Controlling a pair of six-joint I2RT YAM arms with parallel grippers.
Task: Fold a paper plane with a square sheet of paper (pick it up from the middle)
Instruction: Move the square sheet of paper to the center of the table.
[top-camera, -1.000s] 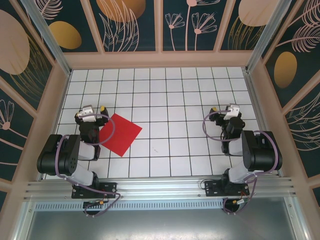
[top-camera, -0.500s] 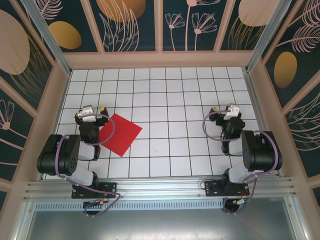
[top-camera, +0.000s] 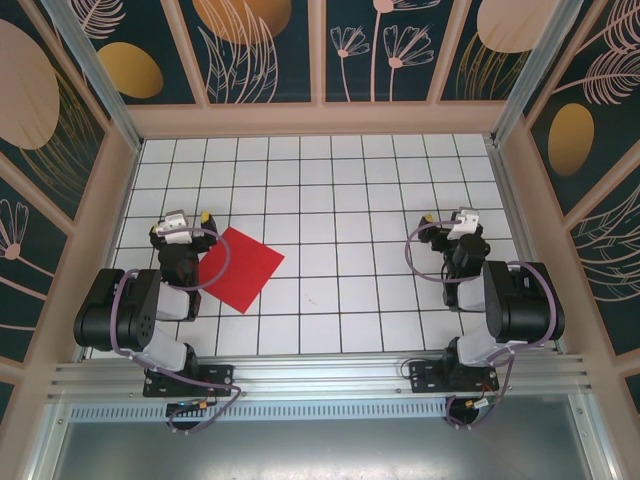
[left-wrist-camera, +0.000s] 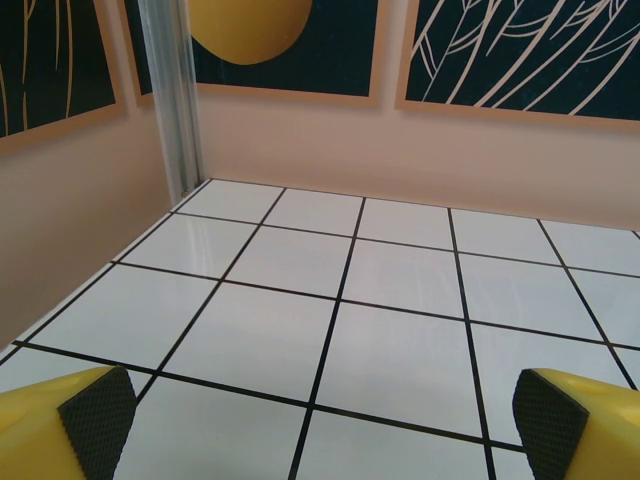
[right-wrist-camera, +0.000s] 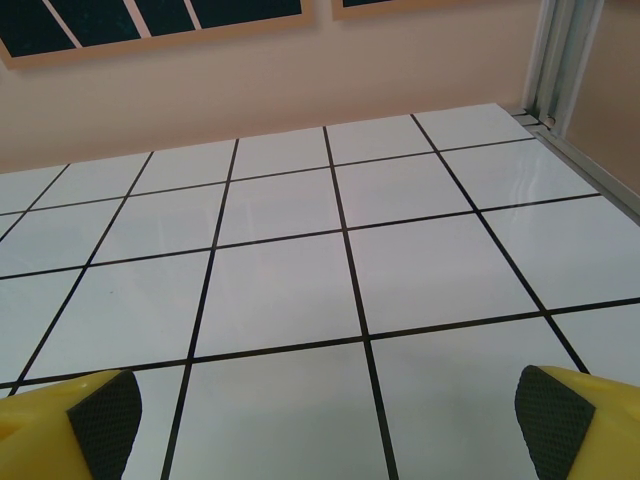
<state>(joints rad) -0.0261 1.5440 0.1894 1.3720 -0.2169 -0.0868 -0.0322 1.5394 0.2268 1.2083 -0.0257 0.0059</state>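
The square sheet of paper (top-camera: 240, 268), bright red, lies flat on the white grid table (top-camera: 340, 200), turned like a diamond at the left front. Its left corner lies beside the left arm's wrist. My left gripper (top-camera: 185, 218) stands open just behind and left of the sheet, apart from it. In the left wrist view the left gripper (left-wrist-camera: 320, 420) has its black pads (left-wrist-camera: 98, 410) wide apart over bare tiles. My right gripper (top-camera: 450, 216) is open at the right side; the right gripper (right-wrist-camera: 325, 415) holds nothing between its pads (right-wrist-camera: 545, 420). The paper plane is out of view.
Peach walls with dark leaf panels (top-camera: 320, 45) close in the table on three sides. An aluminium post (left-wrist-camera: 170, 100) stands in the far left corner, another (right-wrist-camera: 560, 60) in the far right corner. A metal rail (top-camera: 320, 375) runs along the near edge.
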